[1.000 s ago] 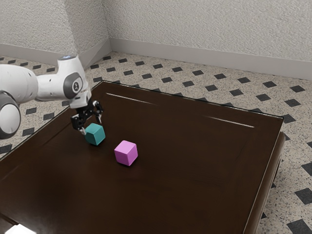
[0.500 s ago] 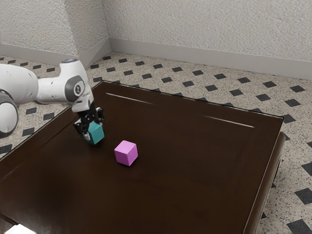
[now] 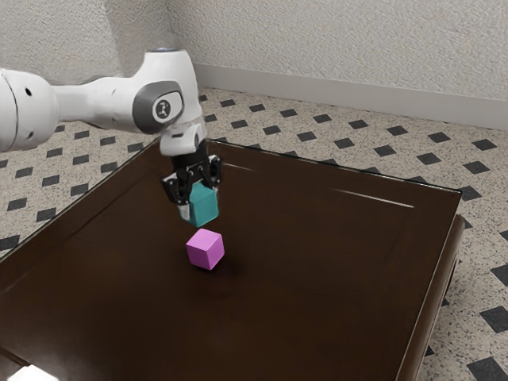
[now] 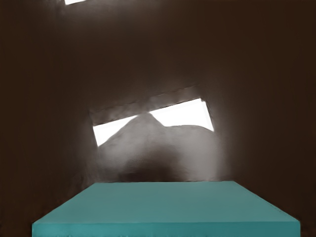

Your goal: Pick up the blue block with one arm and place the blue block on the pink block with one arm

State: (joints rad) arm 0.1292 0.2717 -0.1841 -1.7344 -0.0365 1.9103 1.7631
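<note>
Blue block (image 3: 205, 209) newly aloft in hand (image 3: 199, 203)

A dark brown wooden table (image 3: 333, 270) with a raised rim filled the lower and middle part of the exterior view. Its glossy top caught thin streaks of light near the far edge. Around it ran a speckled beige floor (image 3: 397, 131) set with small black diamond tiles. Rough off-white plaster walls (image 3: 357, 40) met in a corner at the upper left, edged by a pale baseboard (image 3: 333, 89). In the wrist view a bright patch (image 4: 182, 112) lay on the tabletop, perhaps a reflected ceiling light.
</note>
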